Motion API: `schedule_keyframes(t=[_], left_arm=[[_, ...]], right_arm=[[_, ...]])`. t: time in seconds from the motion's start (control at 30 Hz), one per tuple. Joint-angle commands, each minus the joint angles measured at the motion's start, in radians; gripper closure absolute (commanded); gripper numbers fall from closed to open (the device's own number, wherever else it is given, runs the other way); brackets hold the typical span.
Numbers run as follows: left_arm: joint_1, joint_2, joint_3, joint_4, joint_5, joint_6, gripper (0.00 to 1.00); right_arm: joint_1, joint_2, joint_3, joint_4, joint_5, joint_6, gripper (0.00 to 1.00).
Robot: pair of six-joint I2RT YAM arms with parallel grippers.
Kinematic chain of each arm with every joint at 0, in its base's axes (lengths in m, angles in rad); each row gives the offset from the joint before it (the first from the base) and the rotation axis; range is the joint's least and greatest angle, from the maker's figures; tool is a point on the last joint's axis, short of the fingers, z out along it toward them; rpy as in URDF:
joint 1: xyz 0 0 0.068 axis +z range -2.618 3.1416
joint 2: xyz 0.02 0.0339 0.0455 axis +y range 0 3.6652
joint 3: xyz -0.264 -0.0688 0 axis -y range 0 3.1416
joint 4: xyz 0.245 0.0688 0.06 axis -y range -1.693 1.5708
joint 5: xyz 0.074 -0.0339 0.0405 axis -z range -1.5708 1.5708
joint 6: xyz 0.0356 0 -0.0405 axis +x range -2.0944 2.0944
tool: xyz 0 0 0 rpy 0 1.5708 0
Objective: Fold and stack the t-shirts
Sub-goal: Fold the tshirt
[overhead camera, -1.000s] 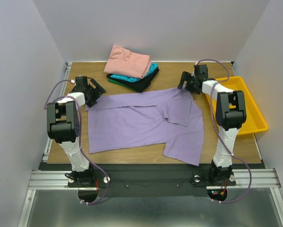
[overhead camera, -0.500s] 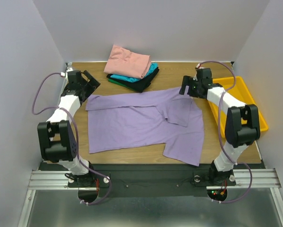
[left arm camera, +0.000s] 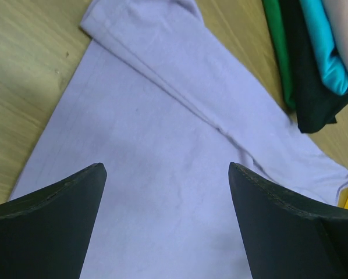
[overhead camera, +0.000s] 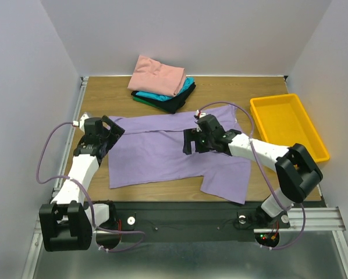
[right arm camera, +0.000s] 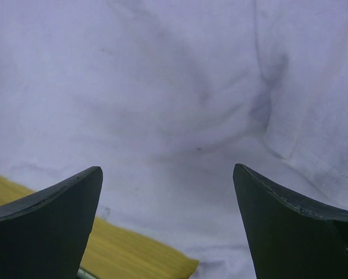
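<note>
A light purple t-shirt point(overhead camera: 156, 154) lies spread flat on the wooden table, with its upper edge and right side folded inward. My left gripper point(overhead camera: 111, 132) is open and empty over the shirt's left upper part. In the left wrist view the left gripper point(left arm camera: 165, 168) has purple cloth point(left arm camera: 156, 133) between its spread fingers point(left arm camera: 46, 221). My right gripper point(overhead camera: 190, 142) is open and empty over the shirt's middle. The right wrist view shows the right gripper point(right arm camera: 167, 170) just above the purple cloth point(right arm camera: 180, 87). A stack of folded shirts point(overhead camera: 162, 84), salmon-pink on top of teal, black and green, sits at the back.
A yellow plastic tray point(overhead camera: 313, 136) stands at the right side of the table. The stack's green, black and teal edges point(left arm camera: 308, 81) show at the top right of the left wrist view. Bare wood point(right arm camera: 127, 253) shows by the shirt's hem.
Both arms have left the shirt's back corners. The right gripper swung left and nearer to the shirt's middle. The left gripper came nearer over the shirt's left part. The shirt lies much as before.
</note>
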State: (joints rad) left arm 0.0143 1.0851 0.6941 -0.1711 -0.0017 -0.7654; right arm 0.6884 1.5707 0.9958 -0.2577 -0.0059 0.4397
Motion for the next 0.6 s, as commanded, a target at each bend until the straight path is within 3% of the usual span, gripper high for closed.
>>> schedule_keyframes(t=[0.0, 0.2, 0.43, 0.53, 0.57], left_arm=[[-0.039, -0.056, -0.034, -0.024, -0.006, -0.011, 0.02], [-0.057, -0.097, -0.087, -0.041, -0.029, -0.008, 0.02], [-0.068, -0.071, -0.079, -0.042, -0.023, 0.003, 0.02], [-0.070, -0.062, -0.076, -0.042, -0.023, 0.006, 0.02], [-0.071, -0.062, -0.077, -0.042, -0.023, 0.006, 0.02]], right_arm=[[-0.013, 0.048, 0.033, 0.060, 0.124, 0.080, 0.00], [-0.016, 0.130, 0.095, 0.057, 0.263, 0.097, 0.03], [-0.035, 0.204, 0.151, 0.058, 0.290, 0.111, 0.09], [-0.041, 0.210, 0.152, 0.058, 0.287, 0.132, 0.26], [-0.041, 0.207, 0.142, 0.058, 0.287, 0.139, 0.38]])
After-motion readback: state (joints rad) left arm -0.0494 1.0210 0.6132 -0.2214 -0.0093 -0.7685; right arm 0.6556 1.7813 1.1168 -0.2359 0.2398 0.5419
